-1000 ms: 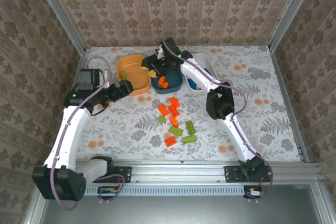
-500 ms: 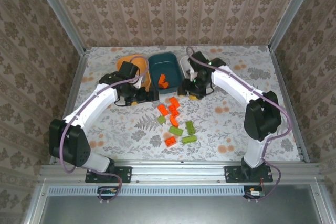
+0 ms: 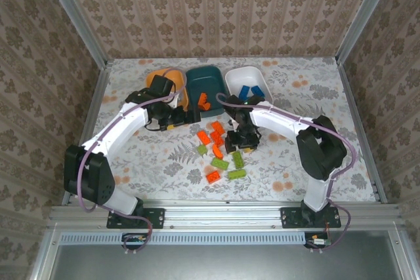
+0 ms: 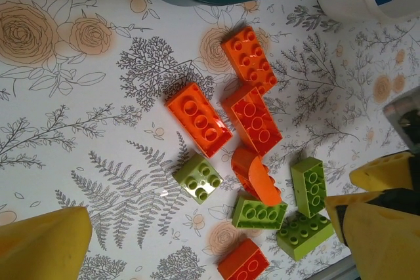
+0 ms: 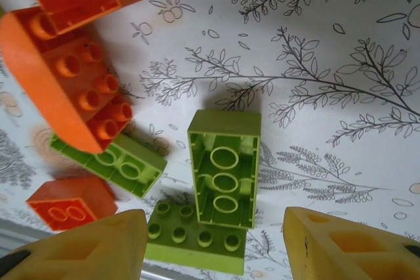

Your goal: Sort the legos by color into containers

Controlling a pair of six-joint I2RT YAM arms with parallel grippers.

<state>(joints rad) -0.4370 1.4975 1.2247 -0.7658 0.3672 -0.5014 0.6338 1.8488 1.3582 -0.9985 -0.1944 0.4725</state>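
Right claw (image 5: pixel 214 224) hangs low over the pile w/ jaws about half apart, and it grips nothing. Between its yellow fingers (image 5: pixel 79 250), in the wrist cam, lies one green brick (image 5: pixel 224 170) w/ the hollow side up; whether a finger touches it I cannot tell. Left claw (image 4: pixel 210 221) is opened fully wide and also empty. It is above the table (image 4: pixel 98 116) at the left side of the same pile, just on the near side of the orange bowl (image 3: pixel 155 83).

Loose legos (image 3: pixel 218 151) lie on the table in front of the teal bowl (image 3: pixel 210 73): 5 orange pcs (image 4: pixel 198 119), incl. a curved brick (image 4: pixel 257 178), and 4 lime green pcs (image 4: pixel 198 178). They lie close together, some touching.

Bowls: 3 in a row at the far side; the white bowl (image 3: pixel 248 70) is rightmost. The teal bowl has orange brick(s) (image 3: pixel 203 101) inside, exact no. not clear. The white bowl has at least 3 blue bricks (image 3: pixel 245 91). The inside of the orange bowl is mostly covered by the left arm (image 3: pixel 121 129).
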